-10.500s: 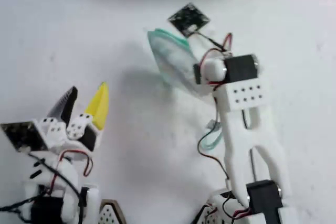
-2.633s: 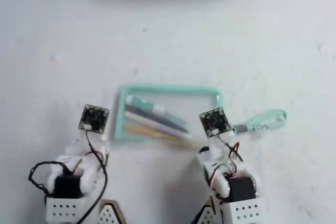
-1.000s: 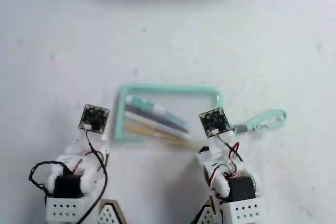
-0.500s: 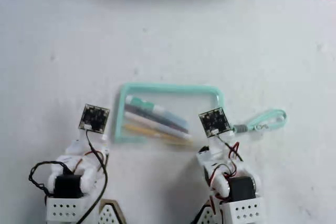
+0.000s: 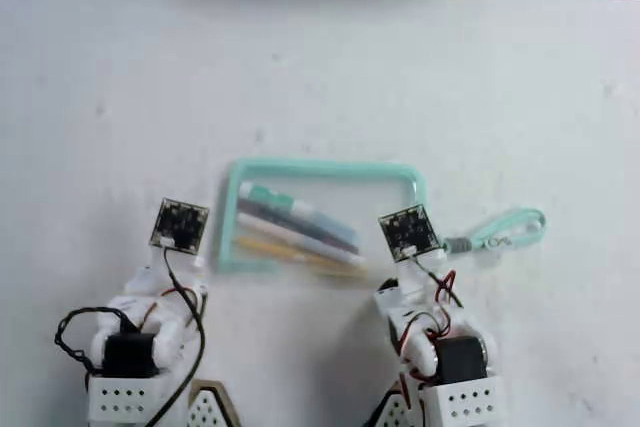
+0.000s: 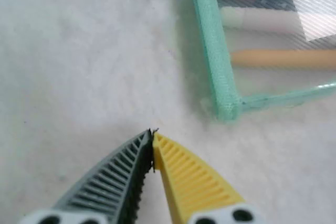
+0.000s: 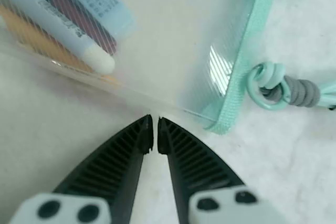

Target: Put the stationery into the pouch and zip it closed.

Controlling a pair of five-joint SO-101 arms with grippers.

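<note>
Closest to the robot, both arms sit folded back at the table's near edge. The left gripper [image 6: 153, 132], one ribbed finger grey and the other yellow, is pressed closed on nothing. The right gripper [image 7: 155, 119], both fingers black, is likewise closed and empty, its tips almost meeting.

Just beyond the two tips lies the flat, clear plastic pouch with mint-green trim [image 5: 330, 168]. Its long axis runs side to side across both arms, so each gripper faces one end of the near long edge. The left tips point at bare table beside the pouch's left near corner [image 6: 227, 109]; the right tips point at the near edge close to the right near corner [image 7: 220, 121].

Inside the pouch, the stationery [image 5: 295, 230], a few slim pens or sticks, lies at a slight slant to that axis.

At the pouch's right end a mint-green ring with a grey collar [image 7: 273, 88] joins a mint-green strap loop [image 5: 505, 229] trailing away to the right. That end is plainly nearer the right arm, so any pull along the zip would probably fall to it, with the left arm steadying the far end. Whether the zip is fully drawn cannot be told.

Beyond the pouch spreads the white table [image 5: 300, 67].
</note>
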